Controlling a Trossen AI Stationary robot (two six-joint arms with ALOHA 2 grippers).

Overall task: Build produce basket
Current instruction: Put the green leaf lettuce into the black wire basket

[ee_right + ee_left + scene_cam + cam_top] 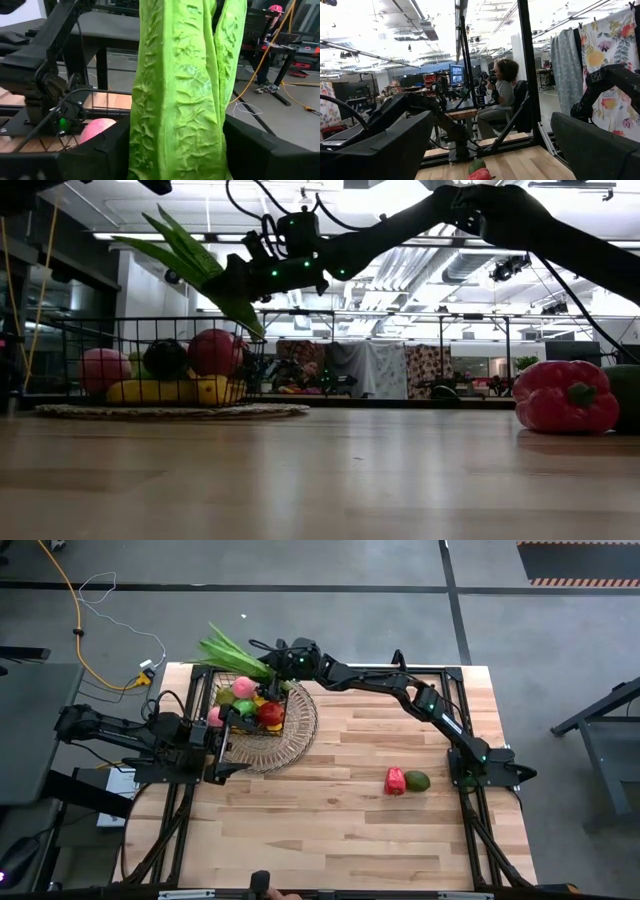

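The black wire basket (60, 350) stands on a round wicker tray (300, 730) at the table's far left. It holds a pink peach (243, 687), a red apple (271, 714), a banana (160, 391) and other produce. My right gripper (266, 668) is above the basket's far side, with the long green stalk (175, 75) between its fingers. The stalk's leaves (232, 653) fan out past the table's far edge. My left gripper (490, 125) waits open at the table's left side, beside the tray, with nothing between its fingers. My right gripper has the long green stalk's leafy middle (150, 140) between its two fingers, one against each side. The fingers come about level from the table's right and lie across the stalk. The stalk is tilted, leaves up (190, 255). I cannot tell whether its lower tip (255, 328) touches the basket's rim.
A red pepper (395, 781) and a green avocado (417, 781) lie side by side on the table's right half. Bare wood lies between them and the tray. Black frame posts (527, 75) edge the table. A person (502, 95) sits beyond the table's right side.
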